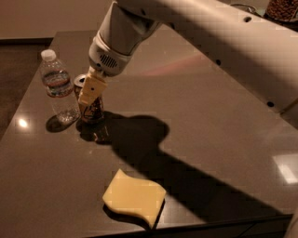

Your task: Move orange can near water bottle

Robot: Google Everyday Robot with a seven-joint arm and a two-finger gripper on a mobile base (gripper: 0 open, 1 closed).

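The orange can (93, 113), tan with a silver top, stands upright on the dark table (209, 139) at the left, right beside the water bottle (58, 87). The bottle is clear plastic with a white cap and stands just left of the can, a small gap between them. My gripper (91, 91) comes down from the white arm at the top and is opening around the can, its tan fingers (91, 88) over the can's upper half. The can's base is at or just above the tabletop; I cannot tell which.
A yellow sponge (134, 197) lies near the table's front edge. A glass jar with brown contents (283, 9) sits at the far right corner. The arm's shadow runs across the middle of the table. The table's left edge is close behind the bottle.
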